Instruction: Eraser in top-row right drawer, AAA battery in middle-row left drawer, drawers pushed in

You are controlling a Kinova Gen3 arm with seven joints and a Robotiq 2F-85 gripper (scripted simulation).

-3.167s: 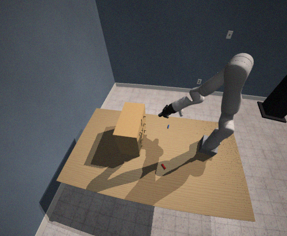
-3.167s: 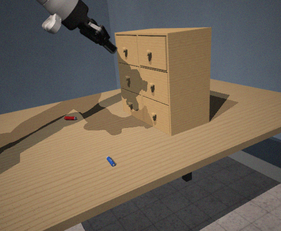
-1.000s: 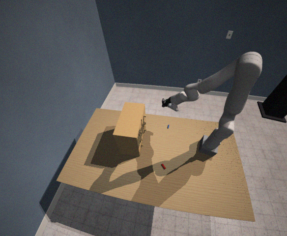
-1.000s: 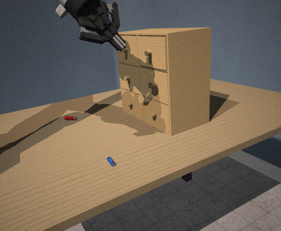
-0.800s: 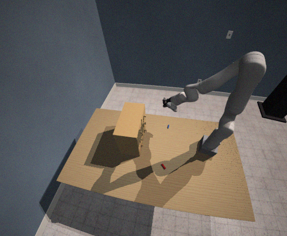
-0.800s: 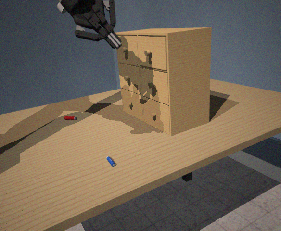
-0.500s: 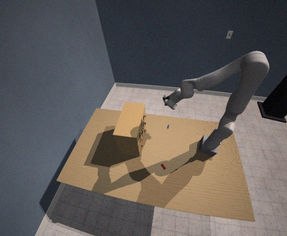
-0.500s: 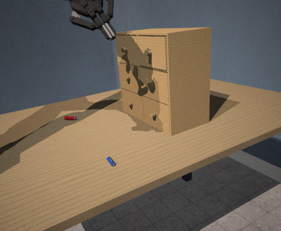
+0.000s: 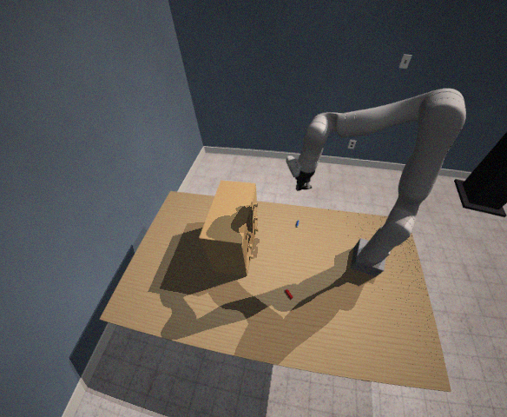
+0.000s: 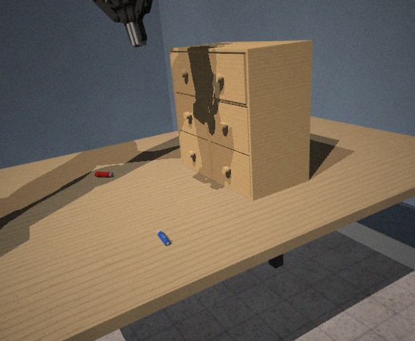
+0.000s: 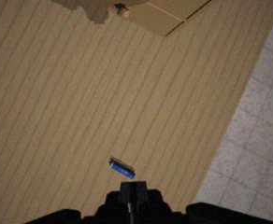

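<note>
The small chest [image 9: 235, 193] [image 10: 279, 110] [image 11: 160, 23] stands upright. All its drawers look pushed in, including the top right drawer [image 10: 233, 73] and the middle left drawer [image 10: 182, 105]. A small blue battery [image 9: 297, 223] [image 10: 163, 238] [image 11: 122, 170], seemingly the AAA, lies on the table in front of the chest. The eraser is not visible in any view; the drawers' insides are hidden. My gripper [image 9: 304, 188] [image 10: 138, 45] [image 11: 134, 199] is shut and empty, pointing down high above the table, out in front of the chest. In the wrist view the battery shows just beyond the fingertips.
A larger red battery [image 9: 288, 294] [image 10: 104, 174] lies on the table [image 9: 334, 332] [image 10: 101, 264] [image 11: 80, 93], toward the chest's left. The table's edge runs along the right of the wrist view. Knobs stick out of the drawer fronts. Arm shadows cross the chest front and table.
</note>
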